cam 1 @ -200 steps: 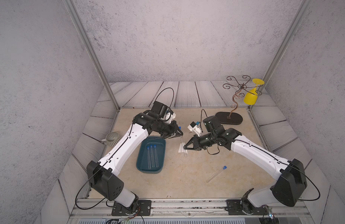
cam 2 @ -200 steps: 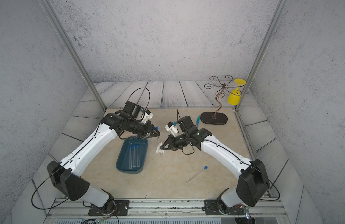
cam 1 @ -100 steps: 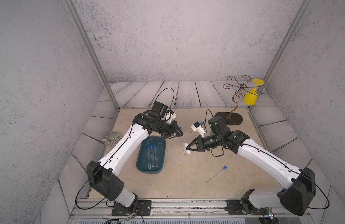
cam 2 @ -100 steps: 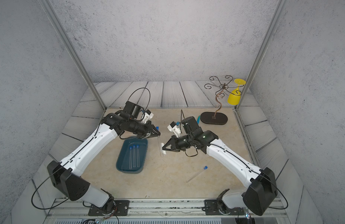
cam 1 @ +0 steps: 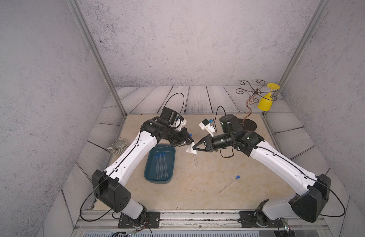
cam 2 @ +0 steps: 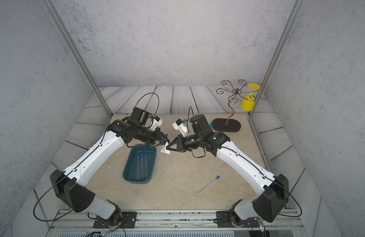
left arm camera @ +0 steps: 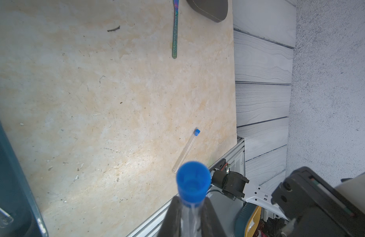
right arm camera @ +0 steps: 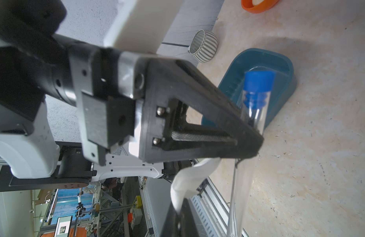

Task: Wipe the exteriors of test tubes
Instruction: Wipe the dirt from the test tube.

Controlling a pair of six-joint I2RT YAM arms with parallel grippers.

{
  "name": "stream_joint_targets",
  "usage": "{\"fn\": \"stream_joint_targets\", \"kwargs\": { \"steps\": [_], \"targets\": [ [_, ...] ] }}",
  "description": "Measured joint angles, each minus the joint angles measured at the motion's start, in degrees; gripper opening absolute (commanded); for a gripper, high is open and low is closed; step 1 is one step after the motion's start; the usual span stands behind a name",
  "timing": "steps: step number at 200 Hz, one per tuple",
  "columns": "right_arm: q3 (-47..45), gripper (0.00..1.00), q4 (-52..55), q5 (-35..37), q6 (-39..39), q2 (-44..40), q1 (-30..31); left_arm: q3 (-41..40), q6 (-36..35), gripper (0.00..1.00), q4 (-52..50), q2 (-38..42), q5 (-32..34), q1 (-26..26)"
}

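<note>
Left wrist view: the left claw (left arm camera: 191, 215) pinches the held tube (left arm camera: 192, 180) just under its blue cap, so the glass below is left free for wiping.
Both top views: the right claw (cam 1: 194, 148) is pressed together on a white wipe (cam 1: 190, 150) at that tube's upper glass. Three tubes (cam 1: 161, 164) lie in the tray (cam 1: 148, 176), and a loose tube (cam 1: 228, 183) lies on the tabletop (cam 1: 198, 195), well apart.
Right wrist view: only here does the wipe's curl beside the glass show; the tray's count shows only from above.

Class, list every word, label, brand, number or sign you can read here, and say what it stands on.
None can be read.
The held test tube, the white wipe and the blue tray bear no lettering.
The screen in the right wrist view's background is too blurred.
</note>
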State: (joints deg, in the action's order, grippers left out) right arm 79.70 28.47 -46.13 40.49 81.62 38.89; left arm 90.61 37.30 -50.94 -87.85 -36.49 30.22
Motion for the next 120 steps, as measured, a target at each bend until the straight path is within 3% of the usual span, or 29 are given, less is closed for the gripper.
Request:
{"fn": "stream_joint_targets", "kwargs": {
  "steps": [120],
  "targets": [
    [-5.53,0.04,2.97,2.34,-3.65,1.92,-4.90,-0.02,-0.22,0.16,-0.13,1.20,-0.22,-0.11]
  ]
}}
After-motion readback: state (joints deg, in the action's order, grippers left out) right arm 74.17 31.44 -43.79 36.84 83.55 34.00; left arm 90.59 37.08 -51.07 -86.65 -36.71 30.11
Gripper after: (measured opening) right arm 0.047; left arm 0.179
